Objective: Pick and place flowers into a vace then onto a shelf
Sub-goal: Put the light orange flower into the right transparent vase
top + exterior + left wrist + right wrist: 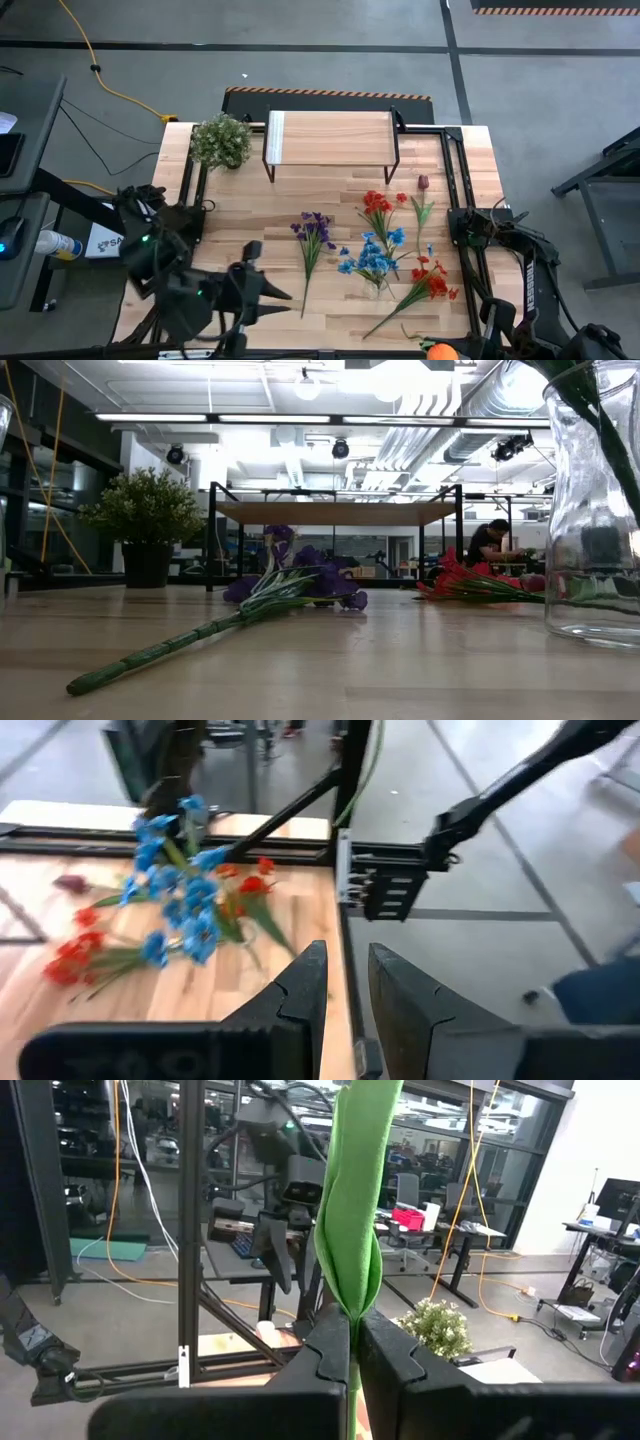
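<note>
Right wrist view shows the right gripper [352, 1325] pressed together on a long green leafy flower stem [350, 1200], which stands up between its fingers. An orange bloom [440, 351] at the high view's near edge suggests this is the orange tulip.

The step in hand looks like carrying a picked flower to the clear glass vase [595, 510], which stands on the wooden surface [250, 220] and seems to hold the blue-bloomed spray [372, 260] already. The held stem is on the near right of the vase, well apart from it. The next move calls for swinging the stem over the vase mouth, lower end down, and lowering it in without knocking the glass.

Left of the vase, the left gripper [345, 980] hovers with its fingers slightly apart and empty. The purple spray [313, 235] lies flat between it and the vase. The red spray [377, 205] and dark red tulip [423, 183] lie beyond the vase, towards the low wooden-topped shelf with black legs [330, 138].
</note>
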{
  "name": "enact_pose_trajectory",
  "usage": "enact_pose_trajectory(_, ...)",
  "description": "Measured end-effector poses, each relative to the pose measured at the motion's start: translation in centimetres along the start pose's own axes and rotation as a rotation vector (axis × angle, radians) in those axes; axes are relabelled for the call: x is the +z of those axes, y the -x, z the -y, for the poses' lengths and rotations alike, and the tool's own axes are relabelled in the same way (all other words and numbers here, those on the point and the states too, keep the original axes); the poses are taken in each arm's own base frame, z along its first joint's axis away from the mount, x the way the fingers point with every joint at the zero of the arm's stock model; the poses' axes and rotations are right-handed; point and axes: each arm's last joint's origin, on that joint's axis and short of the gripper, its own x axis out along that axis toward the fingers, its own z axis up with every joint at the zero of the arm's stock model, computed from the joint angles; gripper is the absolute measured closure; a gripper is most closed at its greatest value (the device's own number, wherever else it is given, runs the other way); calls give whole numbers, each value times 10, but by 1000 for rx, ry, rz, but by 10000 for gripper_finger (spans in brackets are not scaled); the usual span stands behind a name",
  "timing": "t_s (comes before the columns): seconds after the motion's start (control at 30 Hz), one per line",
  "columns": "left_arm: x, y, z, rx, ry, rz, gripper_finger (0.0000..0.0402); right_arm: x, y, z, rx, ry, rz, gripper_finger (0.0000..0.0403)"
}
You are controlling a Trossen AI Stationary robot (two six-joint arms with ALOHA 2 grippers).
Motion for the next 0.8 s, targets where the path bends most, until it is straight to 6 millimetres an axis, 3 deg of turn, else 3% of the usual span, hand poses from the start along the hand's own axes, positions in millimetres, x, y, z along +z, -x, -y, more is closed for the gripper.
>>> enact_pose_trajectory(0.57,-45,40,6,306,122,-8,291,-1,-9,0,-22,12,-2,402)
enact_pose_trajectory(0.8,-51,46,13,306,111,20,291,-2,-9,-2,-22,55,-2,403)
